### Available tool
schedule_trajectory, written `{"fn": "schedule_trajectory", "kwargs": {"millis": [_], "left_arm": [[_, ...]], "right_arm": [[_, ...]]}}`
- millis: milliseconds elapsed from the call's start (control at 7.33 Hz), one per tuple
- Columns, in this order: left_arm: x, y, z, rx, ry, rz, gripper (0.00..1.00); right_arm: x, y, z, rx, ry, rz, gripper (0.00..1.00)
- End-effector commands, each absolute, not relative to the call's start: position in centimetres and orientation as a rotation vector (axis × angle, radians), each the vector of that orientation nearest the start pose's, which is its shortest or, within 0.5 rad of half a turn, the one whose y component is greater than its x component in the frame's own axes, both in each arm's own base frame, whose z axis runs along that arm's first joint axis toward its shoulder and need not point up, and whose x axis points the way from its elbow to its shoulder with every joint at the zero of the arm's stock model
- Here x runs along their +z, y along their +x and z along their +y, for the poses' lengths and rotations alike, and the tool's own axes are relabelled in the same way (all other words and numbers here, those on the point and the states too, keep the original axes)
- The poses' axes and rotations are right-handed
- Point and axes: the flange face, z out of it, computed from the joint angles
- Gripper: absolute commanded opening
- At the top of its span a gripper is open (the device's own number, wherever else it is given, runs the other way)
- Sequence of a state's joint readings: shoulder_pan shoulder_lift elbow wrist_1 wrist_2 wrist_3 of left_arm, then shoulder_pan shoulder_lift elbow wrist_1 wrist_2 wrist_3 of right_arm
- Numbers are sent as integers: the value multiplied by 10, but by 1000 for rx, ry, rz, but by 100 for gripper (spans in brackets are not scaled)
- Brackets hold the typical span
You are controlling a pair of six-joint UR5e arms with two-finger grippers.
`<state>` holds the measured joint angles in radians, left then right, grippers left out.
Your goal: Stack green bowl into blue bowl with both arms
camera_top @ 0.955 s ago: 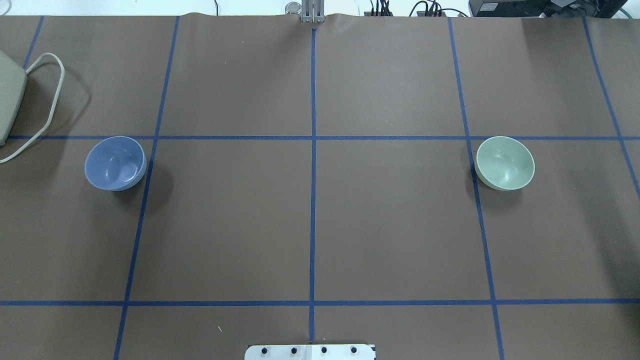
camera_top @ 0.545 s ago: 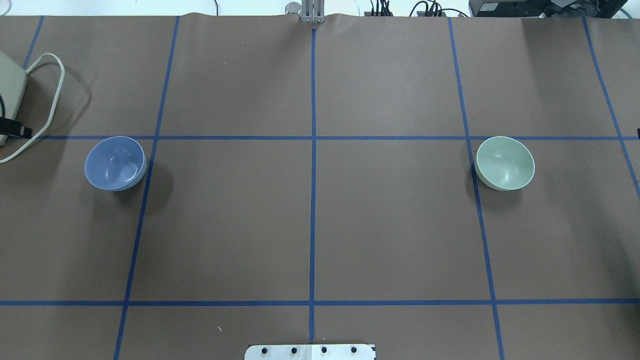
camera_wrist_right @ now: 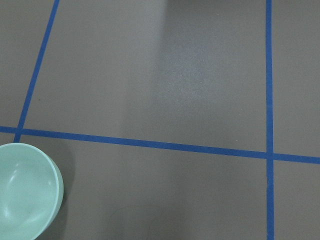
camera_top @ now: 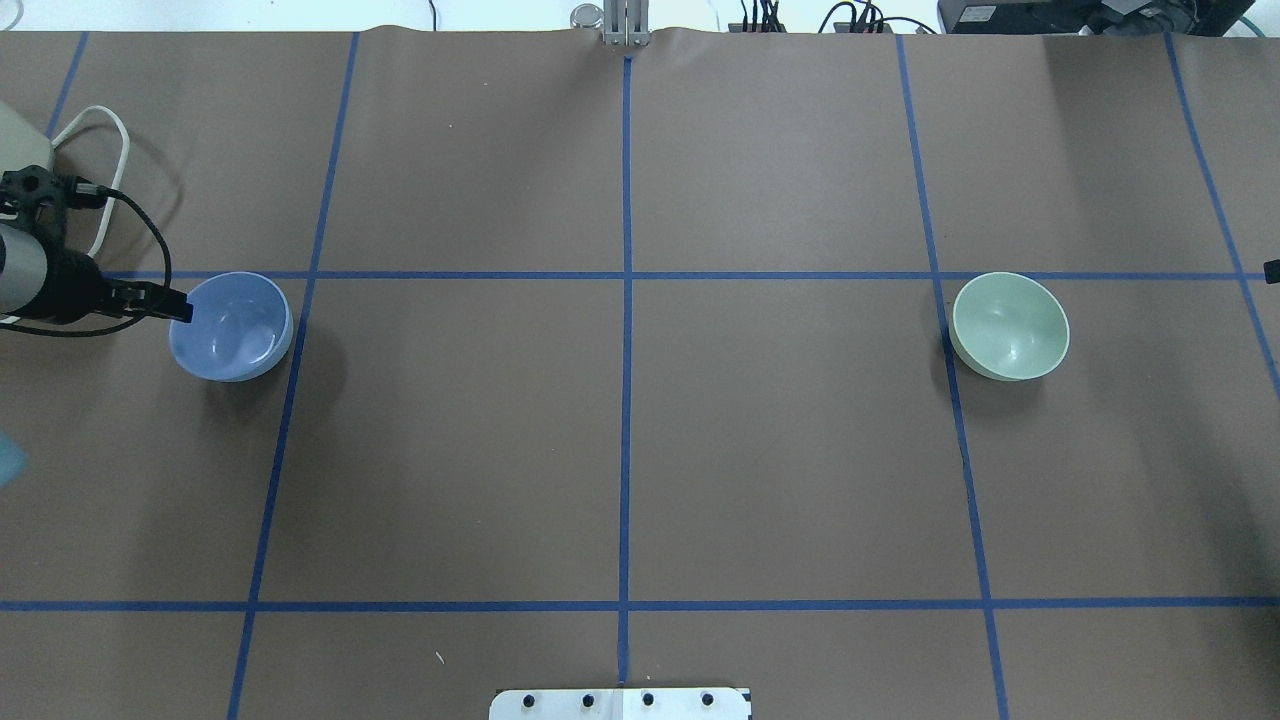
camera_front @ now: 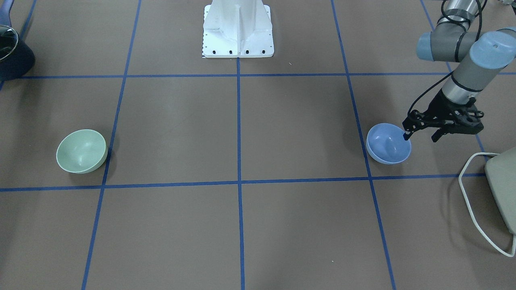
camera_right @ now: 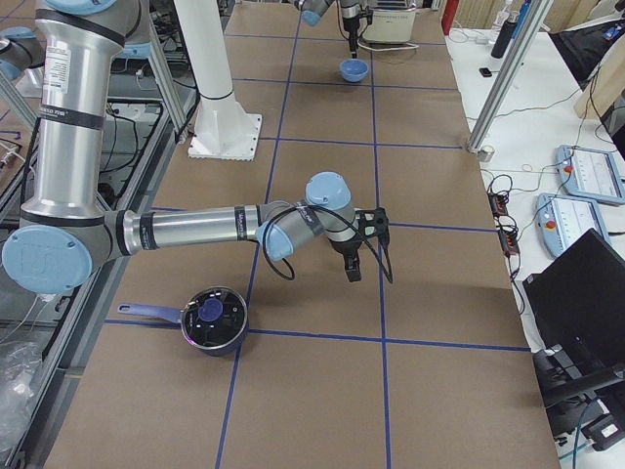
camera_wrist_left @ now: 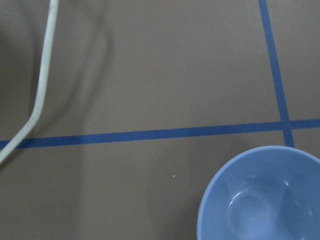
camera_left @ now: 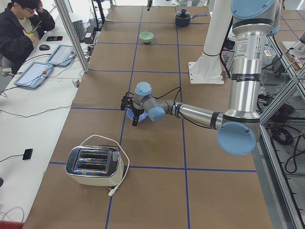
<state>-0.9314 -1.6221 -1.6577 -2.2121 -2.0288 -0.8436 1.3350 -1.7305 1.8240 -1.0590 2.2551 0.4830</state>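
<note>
The blue bowl point(camera_top: 232, 327) stands upright on the left of the table, and also shows in the front view point(camera_front: 388, 143) and the left wrist view point(camera_wrist_left: 265, 200). My left gripper point(camera_front: 420, 137) is open at the bowl's outer rim. One fingertip point(camera_top: 183, 311) is over the rim and the other is outside the bowl. The green bowl point(camera_top: 1010, 326) stands upright on the right, apart from both grippers, and shows in the right wrist view point(camera_wrist_right: 25, 192). My right gripper point(camera_right: 352, 266) hangs over bare table beside it. It is open.
A toaster point(camera_left: 93, 166) with a white cord point(camera_front: 469, 189) sits at the table's left end, just beyond the left gripper. A dark pot with a lid point(camera_right: 213, 318) is at the right end. The white base column point(camera_front: 238, 28) stands at the near middle edge.
My left arm has come in from the left edge, and its open gripper is now at the blue bowl's rim. A sliver of the right gripper shows at the right edge. Neither bowl has moved.
</note>
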Motion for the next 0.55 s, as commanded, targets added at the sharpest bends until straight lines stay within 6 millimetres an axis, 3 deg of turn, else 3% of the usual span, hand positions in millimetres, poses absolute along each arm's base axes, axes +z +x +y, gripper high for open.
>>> {"fn": "schedule_trajectory", "kwargs": {"millis": [0, 136, 273, 409], "left_arm": [[547, 272, -500, 4, 280, 843, 37], [549, 273, -500, 9, 287, 850, 10], [542, 272, -499, 14, 297, 862, 0], [522, 271, -497, 25, 314, 890, 0]], "right_arm": [[551, -37, -453, 22, 313, -824, 100], [552, -37, -454, 24, 313, -823, 100], [552, -37, -454, 22, 313, -822, 100], [551, -37, -454, 21, 314, -824, 100]]}}
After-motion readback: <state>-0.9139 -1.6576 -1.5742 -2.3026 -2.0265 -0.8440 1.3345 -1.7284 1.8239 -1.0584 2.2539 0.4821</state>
